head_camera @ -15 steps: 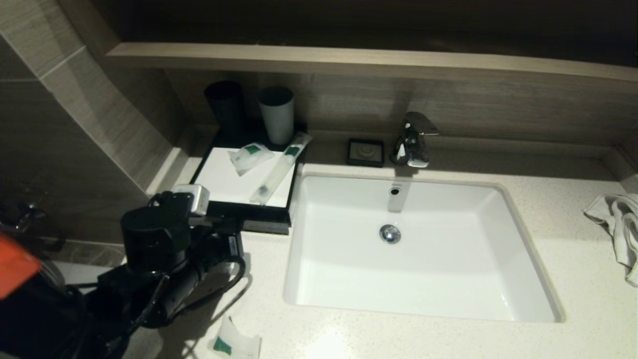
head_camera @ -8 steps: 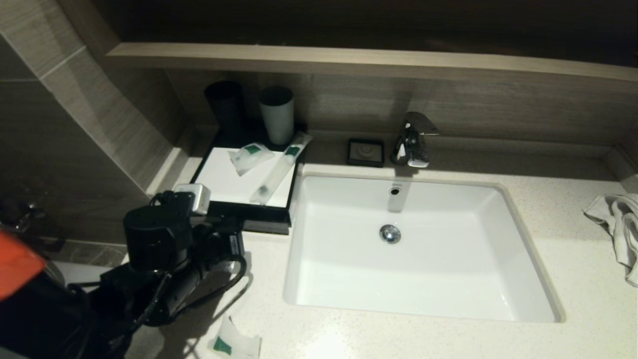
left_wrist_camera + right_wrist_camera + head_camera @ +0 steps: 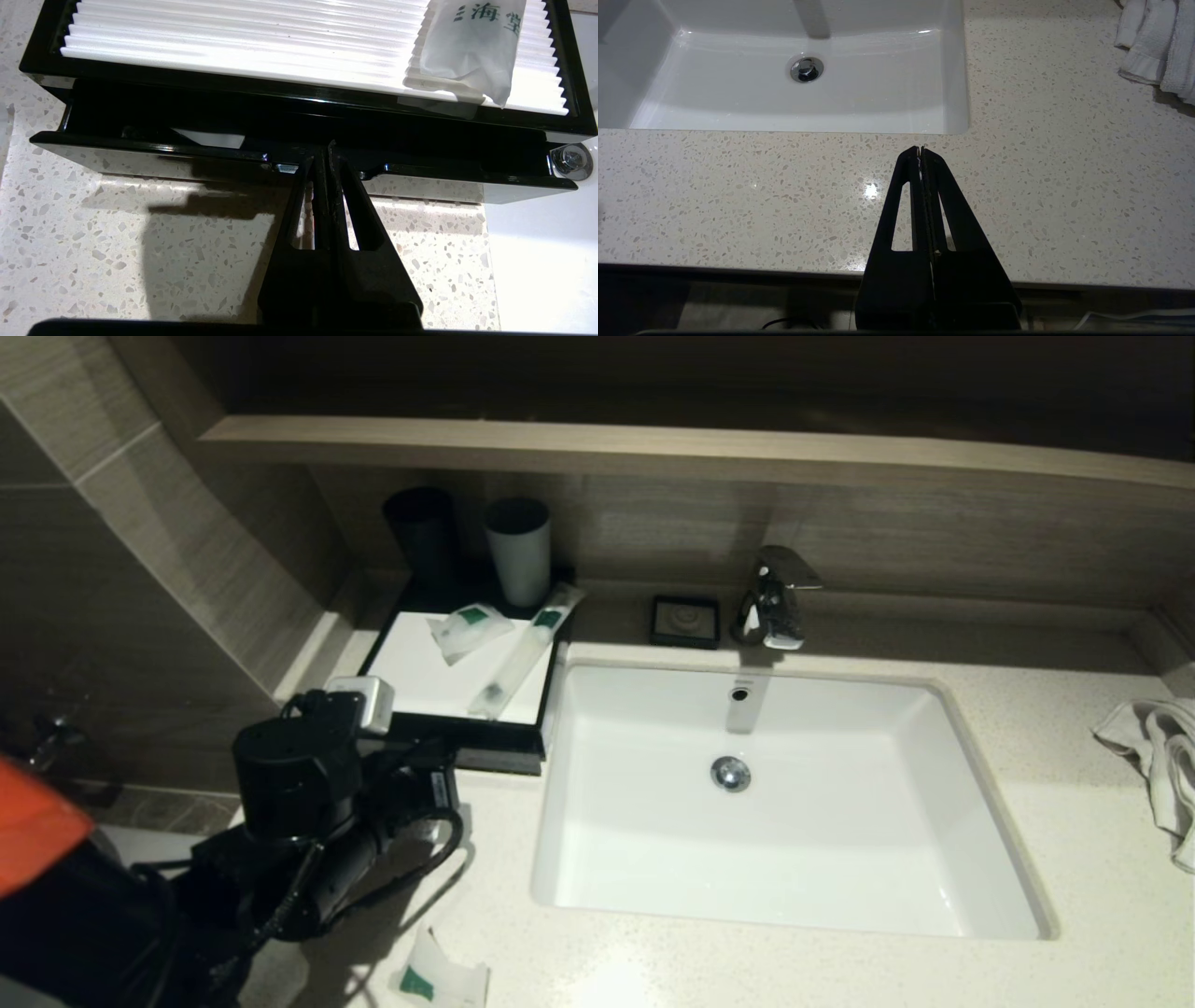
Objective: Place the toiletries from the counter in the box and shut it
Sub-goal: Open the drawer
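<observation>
A black box (image 3: 411, 616) with a white ribbed top stands left of the sink; its drawer (image 3: 140, 156) is pulled out a little, with something white showing inside. A small white packet (image 3: 467, 627) and a long toothbrush packet (image 3: 521, 653) lie on the box top. Another packet (image 3: 439, 980) lies on the counter near the front edge. My left gripper (image 3: 325, 151) is shut, its tips at the notch in the drawer's front rim; in the head view its fingers are hidden under the wrist. My right gripper (image 3: 920, 150) is shut and empty over the counter in front of the sink.
The white sink (image 3: 980, 784) fills the middle, with the tap (image 3: 773, 597) and a black soap dish (image 3: 685, 620) behind it. Two cups (image 3: 518, 549) stand on the back part of the box top. A white towel (image 3: 1158, 756) lies at the far right. A wall rises to the left.
My left wrist has shifted very slightly toward the sink. The box, the drawer and the packets have not visibly moved.
</observation>
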